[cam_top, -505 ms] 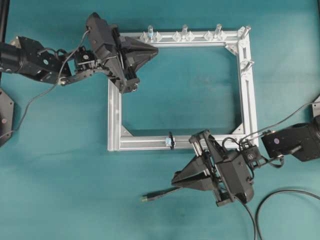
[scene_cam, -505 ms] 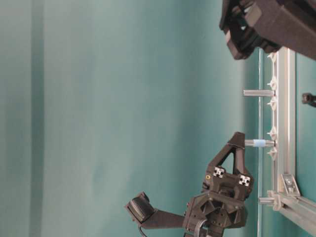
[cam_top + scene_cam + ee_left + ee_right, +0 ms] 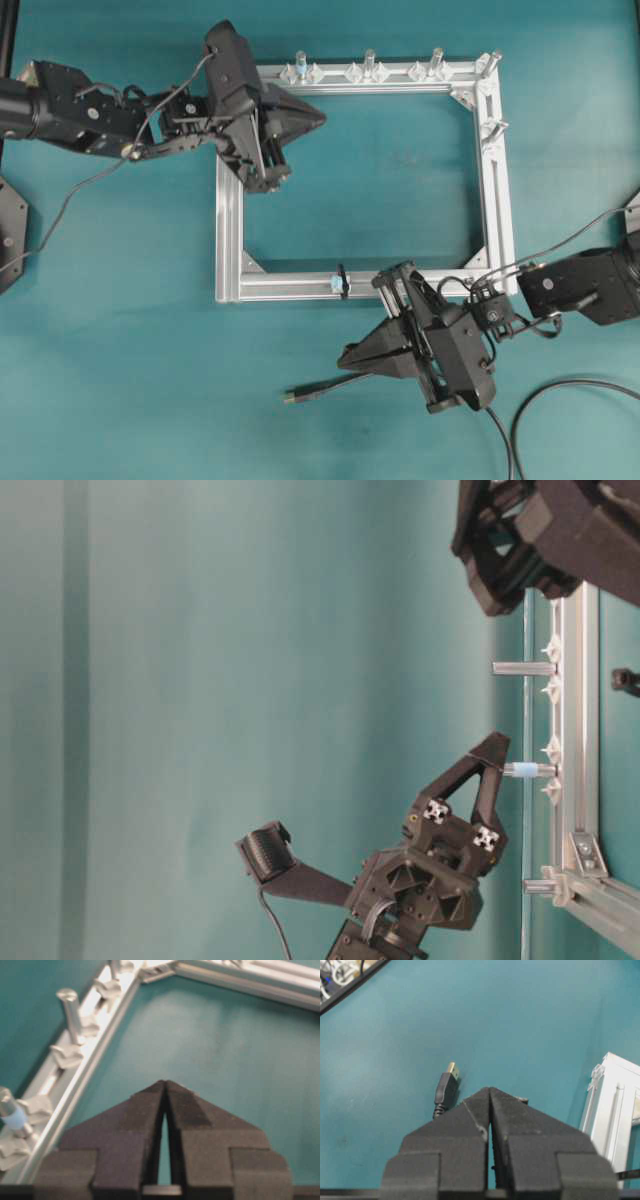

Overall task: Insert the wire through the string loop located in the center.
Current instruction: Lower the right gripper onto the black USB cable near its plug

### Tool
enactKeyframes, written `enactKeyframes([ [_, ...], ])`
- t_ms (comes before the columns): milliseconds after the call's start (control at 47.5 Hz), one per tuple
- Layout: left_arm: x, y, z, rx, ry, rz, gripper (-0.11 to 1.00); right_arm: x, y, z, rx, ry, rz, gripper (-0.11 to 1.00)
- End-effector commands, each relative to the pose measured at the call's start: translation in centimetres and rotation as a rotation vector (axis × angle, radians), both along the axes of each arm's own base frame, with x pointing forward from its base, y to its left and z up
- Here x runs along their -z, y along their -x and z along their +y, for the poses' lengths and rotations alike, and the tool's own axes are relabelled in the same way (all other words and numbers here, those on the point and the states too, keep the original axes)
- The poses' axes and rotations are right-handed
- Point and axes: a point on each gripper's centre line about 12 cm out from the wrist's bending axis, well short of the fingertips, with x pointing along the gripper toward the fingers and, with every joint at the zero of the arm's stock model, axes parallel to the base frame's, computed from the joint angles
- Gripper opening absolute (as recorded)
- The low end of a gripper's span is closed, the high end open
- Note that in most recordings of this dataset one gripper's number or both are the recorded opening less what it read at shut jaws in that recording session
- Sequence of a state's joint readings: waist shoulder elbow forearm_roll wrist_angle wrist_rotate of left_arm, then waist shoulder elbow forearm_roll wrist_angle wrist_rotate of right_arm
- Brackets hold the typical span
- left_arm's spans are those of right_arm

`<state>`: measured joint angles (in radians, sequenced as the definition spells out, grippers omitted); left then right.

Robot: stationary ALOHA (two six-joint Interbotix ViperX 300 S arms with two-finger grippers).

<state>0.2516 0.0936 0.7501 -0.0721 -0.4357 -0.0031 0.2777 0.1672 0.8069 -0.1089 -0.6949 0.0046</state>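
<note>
One silver frame [image 3: 229, 240] lies flat on the teal table [image 3: 120, 380], a rectangle of four bars, and five upright silver pegs [image 3: 369, 62] can be counted on it from overhead: three along the far bar, one at the far right corner and one a little way down the right bar. There is one wire [image 3: 330, 385], black, lying on the table outside the near bar, with its slim plug and brassy tip [image 3: 451, 1069] pointing left in the overhead view; the rest of it runs under the right arm and curls off at the lower right. One string loop [image 3: 342, 281] sits on the near bar, close to its middle, with a small pale blue fitting just to its left. There are two grippers. The left gripper [image 3: 318, 114] hovers over the far left corner of the frame, fingers [image 3: 150, 1110] pressed together with nothing between them. The right gripper [image 3: 345, 356] sits just outside the near bar, above the wire behind the plug, fingers [image 3: 505, 1120] also pressed together and empty, the plug lying just ahead of their tips
</note>
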Motion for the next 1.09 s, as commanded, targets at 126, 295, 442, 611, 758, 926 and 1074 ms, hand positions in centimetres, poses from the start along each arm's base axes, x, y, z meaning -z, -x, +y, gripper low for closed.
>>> enactKeyframes([
  [126, -1.7, 0.7, -1.2, 0.028, -0.003, -0.017, 0.0, -0.8, -0.4, 0.2, -0.003, -0.001, -0.014, 0.0],
  [295, -2.3, 1.3, -1.4, 0.032, 0.003, 0.005, 0.0, -0.8, -0.4, 0.2, -0.003, 0.0, -0.013, 0.0],
  [442, -2.9, 1.8, -1.6, 0.033, 0.002, -0.002, 0.0, -0.8, -0.4, 0.2, -0.002, 0.003, -0.006, 0.0],
  [611, -2.9, 2.0, -1.8, 0.037, 0.003, -0.003, 0.0, -0.8, -0.5, 0.2, -0.001, 0.008, 0.005, 0.28],
  [758, -3.0, 1.9, -1.9, 0.041, 0.003, -0.004, 0.0, -0.8, -0.7, 0.3, -0.003, 0.011, 0.012, 0.41],
  [926, -3.0, 1.9, -1.9, 0.041, 0.003, -0.004, 0.0, -0.6, -0.7, 0.6, -0.009, 0.011, 0.017, 0.41],
  [1074, -2.9, 2.0, -2.0, 0.043, 0.004, -0.001, 0.0, -0.2, -0.8, 1.3, -0.025, 0.014, 0.024, 0.41],
])
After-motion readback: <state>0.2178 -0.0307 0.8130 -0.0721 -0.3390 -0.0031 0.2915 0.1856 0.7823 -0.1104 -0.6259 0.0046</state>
